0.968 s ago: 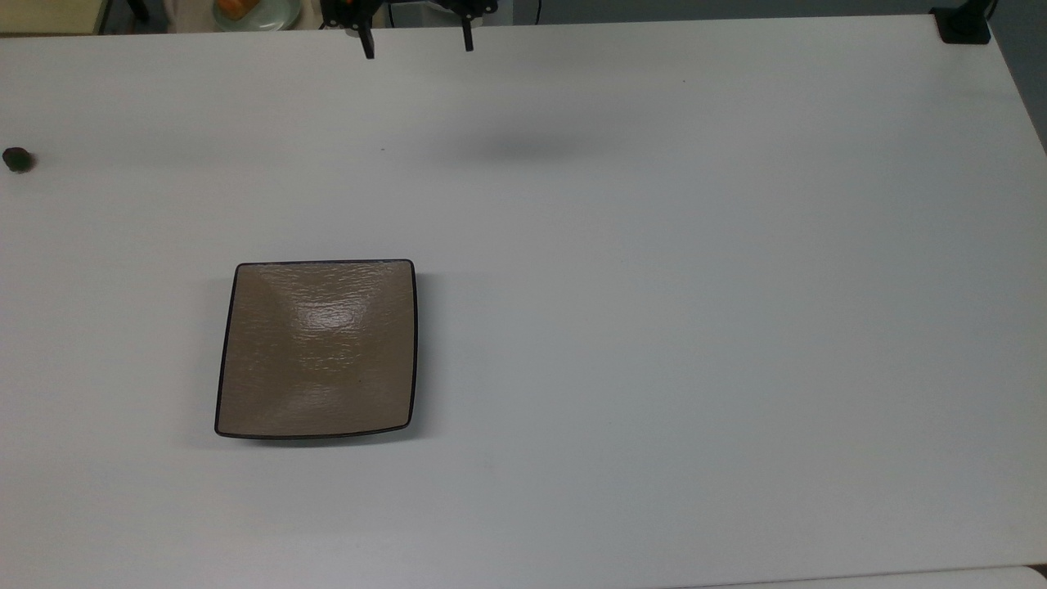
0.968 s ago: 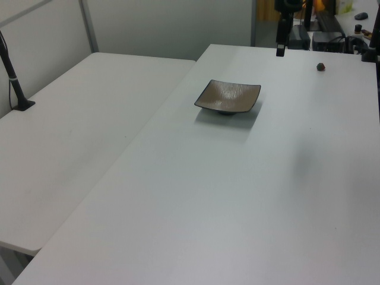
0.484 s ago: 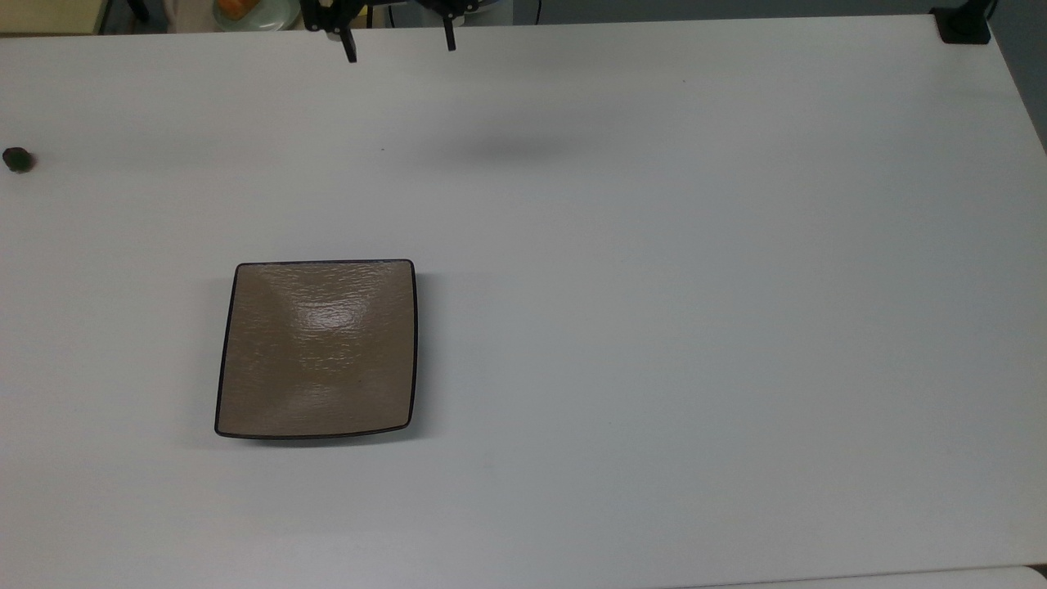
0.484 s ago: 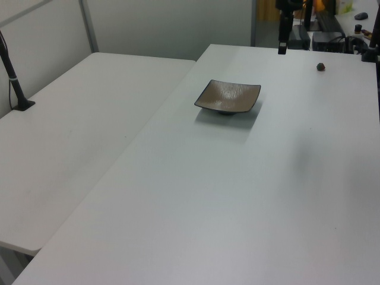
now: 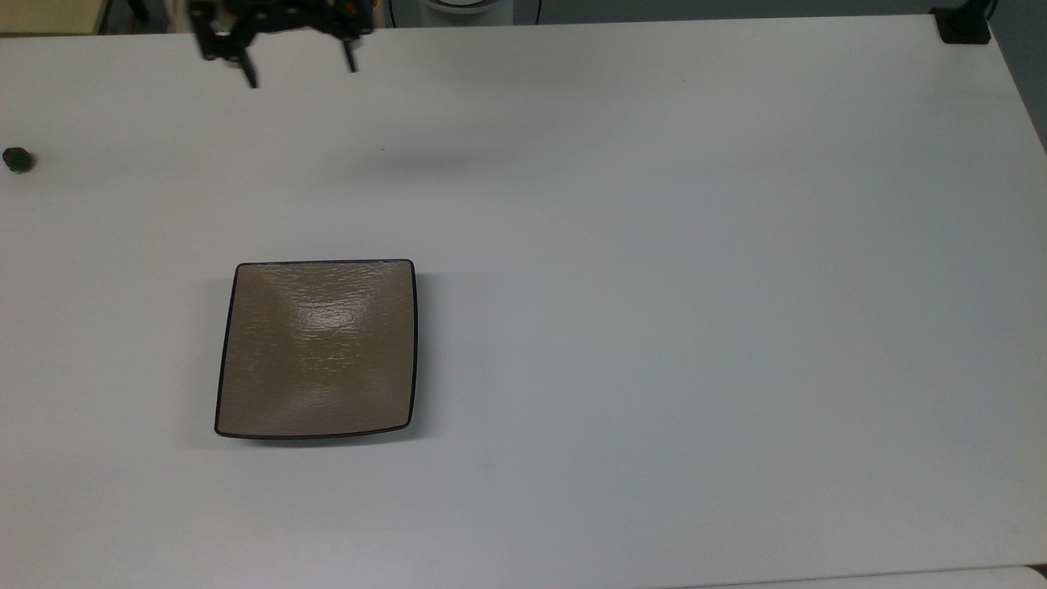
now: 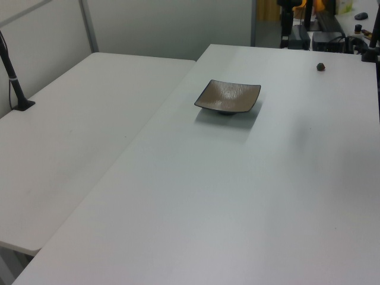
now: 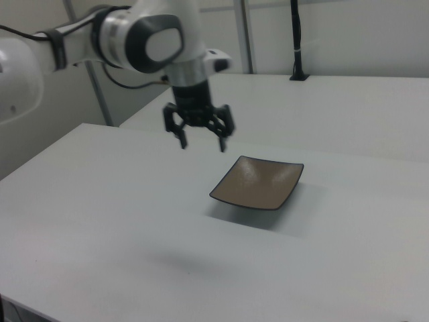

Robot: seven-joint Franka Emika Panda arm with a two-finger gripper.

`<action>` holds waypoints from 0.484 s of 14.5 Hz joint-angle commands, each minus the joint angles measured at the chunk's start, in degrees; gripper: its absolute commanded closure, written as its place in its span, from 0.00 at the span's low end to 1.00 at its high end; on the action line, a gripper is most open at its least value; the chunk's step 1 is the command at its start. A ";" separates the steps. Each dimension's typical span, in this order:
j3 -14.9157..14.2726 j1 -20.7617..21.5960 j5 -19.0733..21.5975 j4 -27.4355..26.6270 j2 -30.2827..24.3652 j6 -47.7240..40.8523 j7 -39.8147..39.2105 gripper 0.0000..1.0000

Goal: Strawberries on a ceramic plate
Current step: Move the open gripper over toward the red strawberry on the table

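Right view frames the gripper [image 7: 202, 143] most plainly: its two dark fingers are spread wide apart, nothing is held between them, and nothing is touched by them. The fingers are pointed straight down, and the gripper is hung in the air above the white table [image 7: 100, 221], beyond the far corner of the ceramic plate [image 7: 257, 182] and toward the right view's left of it. The white arm [image 7: 127, 37] is seen reaching in from the right view's upper left, bent downward at the wrist so that the hand is held vertical.

From the top view, the gripper [image 5: 300, 74] is seen near the table's far edge, well apart from the ceramic plate [image 5: 317, 349], above and slightly toward the top view's left of it; both fingertips are separated by a wide gap. A soft shadow is cast on the table [image 5: 695, 286] between gripper and plate.

The strawberry [image 5: 17, 159], small and dark, is lying on the bare table well apart from the plate, far toward the top view's left edge. In the left view the strawberry [image 6: 320, 67] is found beyond the plate [image 6: 228, 97], toward the left view's right. The plate's glossy, rippled brown surface is bare.
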 commanded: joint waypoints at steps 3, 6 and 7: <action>-0.14 -9.84 -0.06 0.87 1.83 4.24 -8.11 0.00; -0.14 -14.94 -0.24 1.13 3.85 4.78 -10.92 0.00; -0.14 -16.26 -0.67 1.22 4.72 5.13 -11.97 0.00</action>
